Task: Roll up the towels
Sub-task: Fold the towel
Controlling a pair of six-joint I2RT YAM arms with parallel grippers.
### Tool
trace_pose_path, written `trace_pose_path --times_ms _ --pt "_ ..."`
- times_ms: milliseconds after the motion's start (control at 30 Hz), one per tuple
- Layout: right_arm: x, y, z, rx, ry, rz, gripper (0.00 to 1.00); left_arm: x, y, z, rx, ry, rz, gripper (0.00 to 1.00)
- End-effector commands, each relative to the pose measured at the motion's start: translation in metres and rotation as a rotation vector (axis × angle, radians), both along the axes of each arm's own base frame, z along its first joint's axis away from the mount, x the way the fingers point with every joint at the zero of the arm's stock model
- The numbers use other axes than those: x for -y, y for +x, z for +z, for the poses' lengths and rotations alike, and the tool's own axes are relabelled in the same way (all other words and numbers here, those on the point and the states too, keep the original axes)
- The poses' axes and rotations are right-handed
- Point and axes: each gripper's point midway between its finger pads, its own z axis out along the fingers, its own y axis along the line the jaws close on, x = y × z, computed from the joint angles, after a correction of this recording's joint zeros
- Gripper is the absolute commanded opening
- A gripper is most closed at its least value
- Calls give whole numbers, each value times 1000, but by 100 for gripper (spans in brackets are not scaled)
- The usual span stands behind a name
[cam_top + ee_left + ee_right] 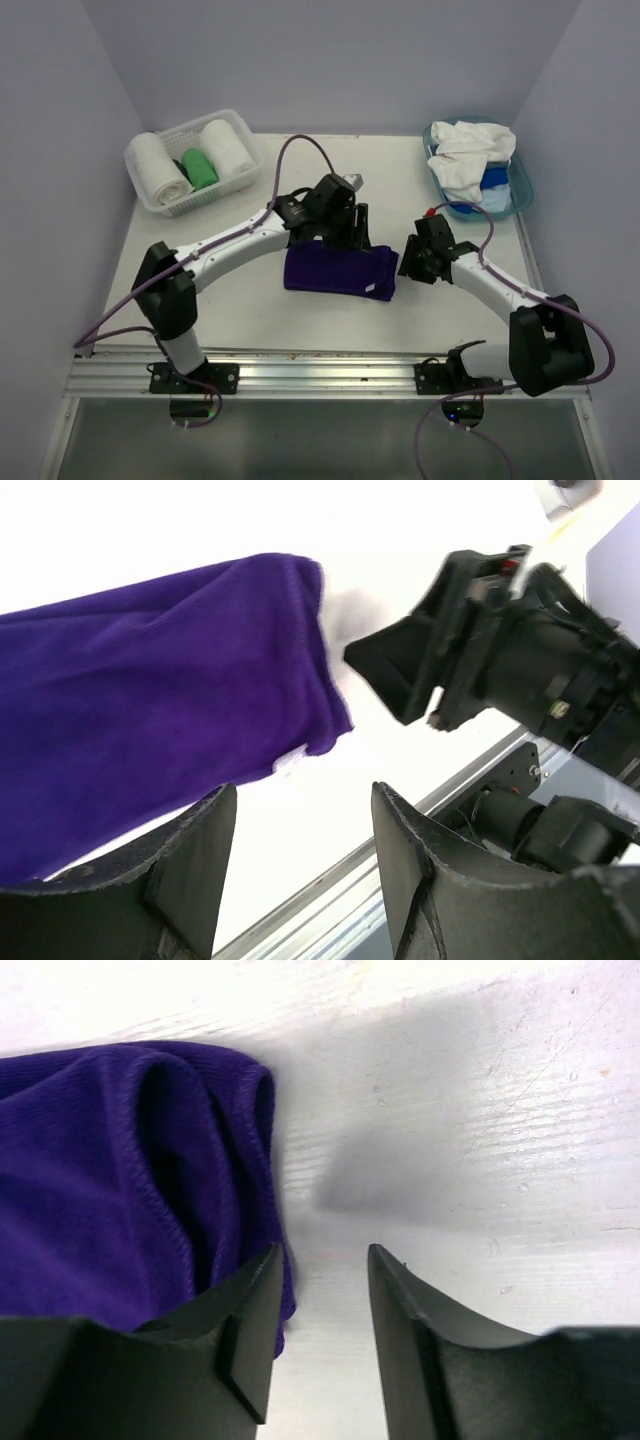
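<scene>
You have the purple towel (pixel 340 271) lying folded mid-table (pixel 240 300), with your left gripper (pixel 300 815) by its far edge and your right gripper (pixel 322 1265) just beside its right end, both with fingers apart and holding nothing.

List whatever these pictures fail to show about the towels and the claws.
- Purple towel: far edge hidden under the left claw in the top view; cut off at the left edge in both wrist views.
- Blue towels in the tub: mostly buried under the white towel, top view; their count is unclear.
- Right claw: blurred in the left wrist view.
</scene>
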Motion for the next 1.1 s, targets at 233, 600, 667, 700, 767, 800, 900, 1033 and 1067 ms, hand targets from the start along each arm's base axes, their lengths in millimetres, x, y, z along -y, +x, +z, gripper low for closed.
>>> trace_pose_path --times_ms 233,600,667,700,767,800,900,1033,1067 --pt "-26 14 36 74 126 77 61 -87 11 -32 -24 40 162 57" --pt "-51 21 14 36 241 101 64 -116 8 -83 -81 151 195 55" --pt "-57 18 11 17 272 115 61 -120 6 -93 -102 151 195 55" --pt "-58 19 9 15 277 120 54 -121 8 -95 -103 145 202 55" --pt "-57 17 8 10 269 124 31 -122 4 -101 -123 148 200 54" --pt "-56 18 10 20 265 122 23 -121 4 -101 -125 140 199 54" --pt "-53 15 14 32 258 118 2 -122 1 -105 -136 141 198 54" --pt "-44 10 27 67 227 110 0 -124 1 -116 -153 168 204 54" --pt "-42 6 27 56 218 109 0 -124 0 -121 -166 174 203 54"
